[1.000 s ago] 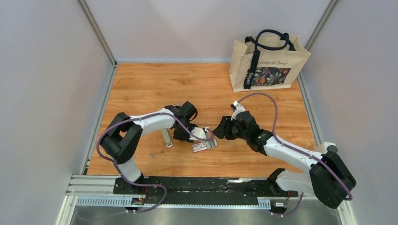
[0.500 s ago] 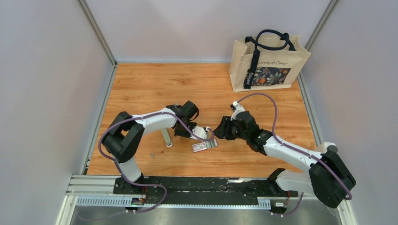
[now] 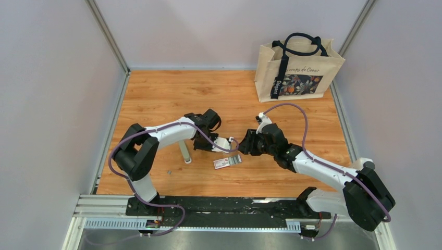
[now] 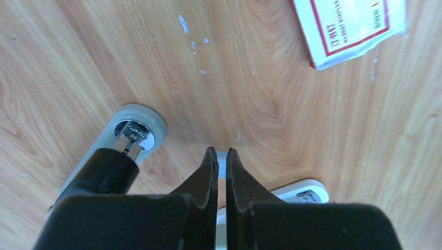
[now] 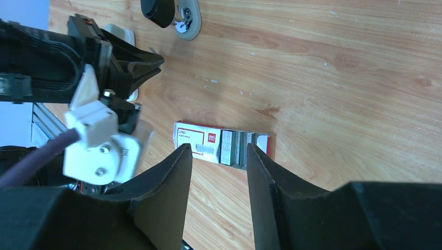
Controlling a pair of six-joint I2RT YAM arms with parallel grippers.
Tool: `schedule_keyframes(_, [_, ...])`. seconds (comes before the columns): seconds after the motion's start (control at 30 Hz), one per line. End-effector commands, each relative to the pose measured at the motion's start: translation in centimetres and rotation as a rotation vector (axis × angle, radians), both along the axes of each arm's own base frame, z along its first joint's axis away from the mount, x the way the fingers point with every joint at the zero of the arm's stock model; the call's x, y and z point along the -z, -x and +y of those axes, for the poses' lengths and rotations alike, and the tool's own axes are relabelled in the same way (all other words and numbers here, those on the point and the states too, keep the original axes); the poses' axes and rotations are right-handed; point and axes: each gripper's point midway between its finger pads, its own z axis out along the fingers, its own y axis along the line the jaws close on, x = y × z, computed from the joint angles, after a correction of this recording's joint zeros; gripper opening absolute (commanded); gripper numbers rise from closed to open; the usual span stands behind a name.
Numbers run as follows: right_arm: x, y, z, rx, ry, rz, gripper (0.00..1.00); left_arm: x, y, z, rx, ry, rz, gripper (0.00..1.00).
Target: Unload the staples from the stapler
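The stapler [image 4: 112, 161] has a black body, a grey rounded end and a silvery metal insert. It lies on the wood behind my left gripper [image 4: 219, 151] and shows in the right wrist view as the stapler [image 5: 180, 15]. From above, the stapler [image 3: 185, 152] is mostly hidden under the left arm. The left fingers are shut. A thin pale sliver shows in the slit, and I cannot tell whether it is gripped. Any staples in the stapler are hidden. My right gripper [image 5: 219, 148] stands open and empty above the table, as the right gripper [image 3: 241, 147] facing the left one.
A red-and-white box [image 3: 227, 162] lies between the two grippers, and grey strips show in the box's open end [image 5: 234, 148]. A pale grey bar [image 4: 307, 190] lies under the left gripper. A tiny grey bit [image 3: 169, 171] lies near the bar. A tote bag [image 3: 297, 67] stands at the back right.
The left gripper's fingers have closed from open to shut, and its wrist has shifted slightly away from the box. The right arm has hardly moved.
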Motion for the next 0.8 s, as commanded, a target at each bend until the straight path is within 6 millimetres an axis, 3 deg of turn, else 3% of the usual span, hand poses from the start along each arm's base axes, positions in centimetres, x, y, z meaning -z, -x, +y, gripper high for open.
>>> schedule_keyframes(0.0, [-1.5, -0.7, 0.6, -0.010, -0.028, -0.053, 0.46, -5.2, 1.0, -2.4, -0.050, 0.145, 0.047, 0.00])
schedule_keyframes(0.13, [-1.9, -0.6, 0.4, -0.009, -0.034, -0.069, 0.52, -10.7, 2.8, -4.7, -0.114, 0.313, 0.129, 0.00])
schedule_keyframes(0.17, [-2.0, -0.5, 0.3, -0.012, -0.039, -0.071, 0.54, -13.3, 3.2, -5.9, -0.150, 0.406, 0.155, 0.00])
schedule_keyframes(0.23, [-3.1, -0.3, 0.4, -0.018, -0.069, -0.103, 0.59, -16.0, 3.3, -7.1, -0.188, 0.505, 0.181, 0.00])
schedule_keyframes(0.27, [-3.6, 0.0, 0.5, -0.027, -0.086, -0.115, 0.60, -18.5, 3.3, -7.9, -0.206, 0.594, 0.209, 0.00])
schedule_keyframes(0.37, [-6.1, 0.2, 0.5, -0.040, -0.138, -0.169, 0.63, -23.4, 3.3, -9.0, -0.316, 0.781, 0.336, 0.00])
schedule_keyframes(0.5, [-11.1, 0.8, 0.7, -0.081, -0.213, -0.255, 0.65, -29.8, 3.0, -10.0, -0.469, 1.023, 0.604, 0.00])
schedule_keyframes(0.53, [-13.6, 0.8, 0.9, -0.092, -0.245, -0.301, 0.66, -30.9, 2.9, -10.0, -0.479, 1.059, 0.654, 0.00])
schedule_keyframes(0.57, [-14.7, 1.1, 0.9, -0.111, -0.261, -0.318, 0.66, -31.6, 3.4, -9.8, -0.490, 1.080, 0.751, 0.00])
schedule_keyframes(0.6, [-15.4, 1.2, 0.9, -0.122, -0.266, -0.328, 0.66, -33.5, 2.6, -10.3, -0.427, 1.162, 0.736, 0.00])
schedule_keyframes(0.63, [-17.6, 1.2, 1.1, -0.130, -0.292, -0.364, 0.66, -34.7, 3.2, -10.4, -0.522, 1.158, 0.885, 0.00])
schedule_keyframes(0.67, [-18.5, 1.5, 1.2, -0.149, -0.308, -0.376, 0.66, -34.3, 3.3, -10.3, -0.542, 1.155, 0.960, 0.00])
schedule_keyframes(0.7, [-19.6, 1.6, 1.4, -0.158, -0.324, -0.392, 0.65, -36.7, 3.0, -10.5, -0.412, 1.263, 0.896, 0.00])
schedule_keyframes(0.73, [-20.4, 1.6, 1.4, -0.161, -0.337, -0.400, 0.65, -37.7, 3.7, -10.4, -0.504, 1.242, 1.052, 0.00])
schedule_keyframes(0.77, [-21.8, 1.7, 1.5, -0.167, -0.355, -0.422, 0.65, -37.3, 3.7, -10.5, -0.513, 1.244, 1.096, 0.00])
